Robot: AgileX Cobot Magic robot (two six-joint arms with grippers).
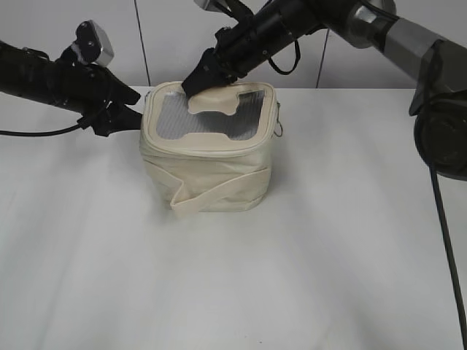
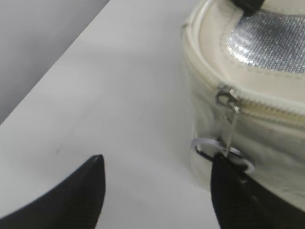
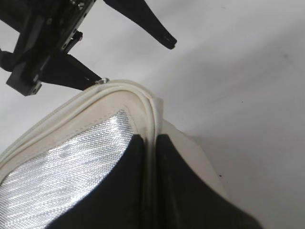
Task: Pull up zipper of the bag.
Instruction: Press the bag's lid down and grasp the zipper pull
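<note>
The small cream bag point(image 1: 208, 171) stands mid-table, with a grey see-through top panel and a cream H patch. Its zipper point(image 2: 267, 107) runs round the top rim, and the silver slider point(image 2: 226, 98) with its dangling ring pull point(image 2: 202, 143) sits at the bag's left corner. My left gripper point(image 2: 157, 191) is open beside that corner, and its right finger touches the ring. It also shows in the exterior view point(image 1: 130, 109). My right gripper point(image 3: 151, 143) is shut on the bag's top rim at the back edge, which the exterior view point(image 1: 197, 82) shows too.
The white table point(image 1: 328, 255) stretches round the bag. A grey wall stands behind. A black cable point(image 1: 44, 133) lies at the far left. The right arm's cable point(image 1: 445, 240) hangs along the right edge.
</note>
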